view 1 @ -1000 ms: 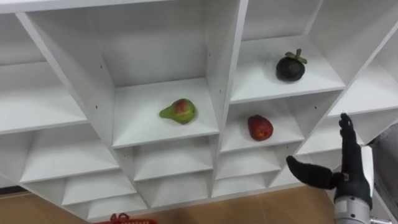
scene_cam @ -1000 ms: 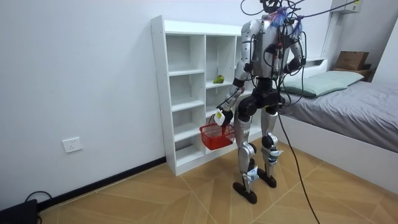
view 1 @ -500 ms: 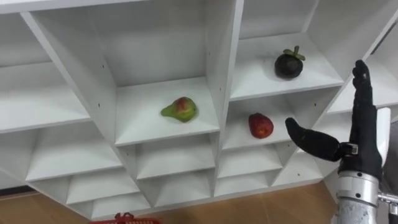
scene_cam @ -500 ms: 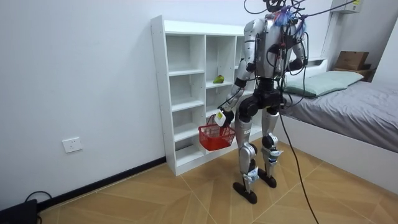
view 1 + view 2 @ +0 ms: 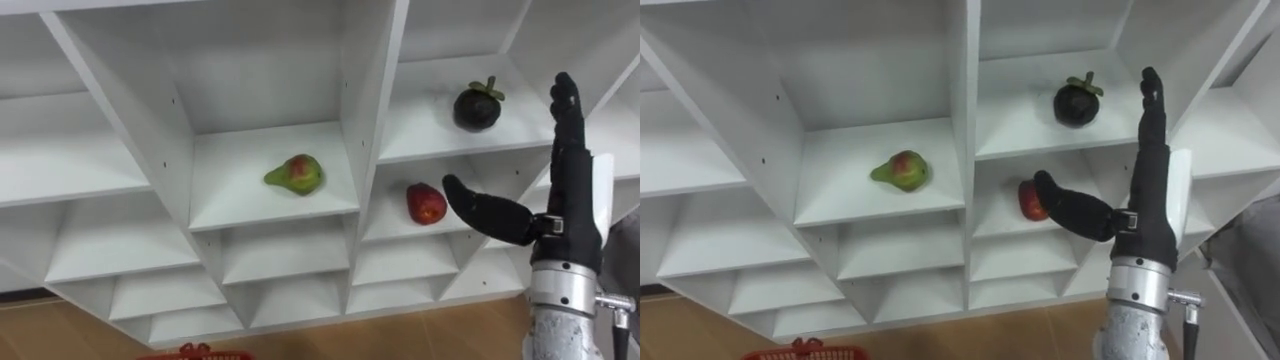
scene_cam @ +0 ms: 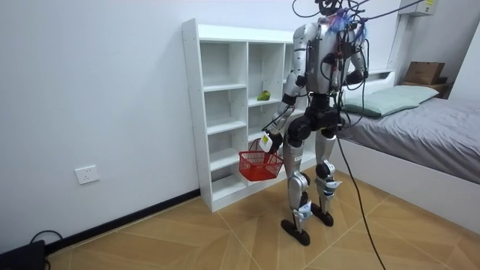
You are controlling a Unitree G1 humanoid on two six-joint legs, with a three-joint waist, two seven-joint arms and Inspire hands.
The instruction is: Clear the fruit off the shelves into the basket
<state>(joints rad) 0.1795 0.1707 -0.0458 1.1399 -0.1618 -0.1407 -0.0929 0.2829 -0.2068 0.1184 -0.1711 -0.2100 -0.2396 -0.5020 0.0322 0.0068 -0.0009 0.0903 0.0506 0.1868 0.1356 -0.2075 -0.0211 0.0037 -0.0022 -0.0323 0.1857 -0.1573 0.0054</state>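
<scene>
- White closet [image 5: 375, 120] of open cubbies against a plain wall, wood floor underneath, and the robot is standing right up at it.
- Three fruits on the shelves: a green-red pear [image 5: 296, 174] in a middle cubby, a red fruit [image 5: 425, 203] in the column to its right, and a dark mangosteen [image 5: 477, 107] in the cubby directly above that.
- Right hand [image 5: 568, 205] is raised in front of that right column. Its fingers [image 5: 566, 120] are straight, the thumb sticks out toward the red fruit, and it's holding nothing.
- Left hand [image 6: 267, 141] hangs low, curled round the handle of the red basket [image 6: 259, 163].
- My guess on handling: all three are small, light and fairly firm, but they're smooth and round, so they could roll or slip. I'd wrap around the widest part and go easy on the squeeze.
- In the way: the upright divider and the shelf above leave a tight opening.
</scene>
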